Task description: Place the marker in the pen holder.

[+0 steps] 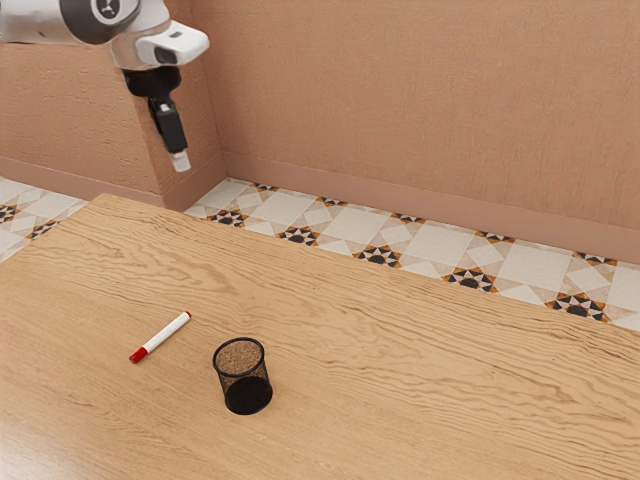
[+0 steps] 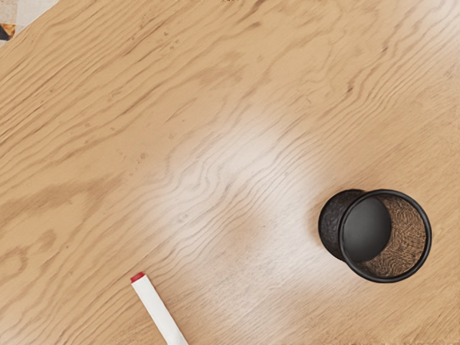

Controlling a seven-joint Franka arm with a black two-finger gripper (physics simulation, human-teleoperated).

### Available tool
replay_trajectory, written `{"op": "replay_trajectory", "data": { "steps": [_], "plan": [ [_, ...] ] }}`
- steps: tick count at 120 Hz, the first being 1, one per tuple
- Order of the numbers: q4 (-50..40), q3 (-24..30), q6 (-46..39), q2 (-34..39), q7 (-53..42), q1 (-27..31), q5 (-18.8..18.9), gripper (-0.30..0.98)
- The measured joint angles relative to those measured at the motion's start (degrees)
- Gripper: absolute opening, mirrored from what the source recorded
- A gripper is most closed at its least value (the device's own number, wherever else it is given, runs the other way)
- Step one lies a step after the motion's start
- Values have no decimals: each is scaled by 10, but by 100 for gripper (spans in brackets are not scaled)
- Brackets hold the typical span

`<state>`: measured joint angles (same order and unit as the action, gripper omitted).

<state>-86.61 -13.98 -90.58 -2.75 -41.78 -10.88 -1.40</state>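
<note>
The marker (image 1: 163,337) was seen lying flat on the wooden table (image 1: 400,390), well below the gripper (image 1: 180,161) and well apart from it. Nearby, the black mesh pen holder (image 1: 246,391) was stood upright, its mouth facing up; the marker was laid outside it, apart from it, toward the exterior view's left. The thick red end was pointed toward the exterior view's lower left, the white barrel slanting up to a small red tip at the other end. In the wrist view, that small tip and part of the barrel were shown, with the holder's round rim at some distance from them.

The arm (image 1: 45,20) was held high, its hand raised above the table and directed downward with a slight tilt. Whether the gripper was open or closed could not be told.
</note>
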Motion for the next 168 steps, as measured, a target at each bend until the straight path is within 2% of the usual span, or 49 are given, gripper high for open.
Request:
{"op": "replay_trajectory", "data": {
  "steps": [23, 33, 41, 50, 56, 69, 91, 101, 116, 147, 156, 168],
  "plan": [
    [-3, 0, 6, 8, -48, -8, -2, 69],
    [-44, -5, 6, 37, -59, -15, 0, 69],
    [-58, -29, 5, 36, -58, -32, 3, 69],
    [-57, -57, 3, 4, -57, -42, 3, 69],
    [-47, -63, 2, -26, -55, -21, 0, 68],
    [2, -67, 0, -105, -51, 69, -21, 69],
    [11, -68, -1, -118, -46, 87, -33, 69],
    [11, -67, -7, -149, -45, 119, -52, 69],
    [3, -65, -43, -198, -42, 136, -71, 69],
    [-3, -59, -108, -225, -40, 144, -91, 69],
    [-79, -42, -150, -196, -40, 144, -89, 69],
    [-147, -37, -222, -177, -40, 127, -63, 69]
  ]
}}
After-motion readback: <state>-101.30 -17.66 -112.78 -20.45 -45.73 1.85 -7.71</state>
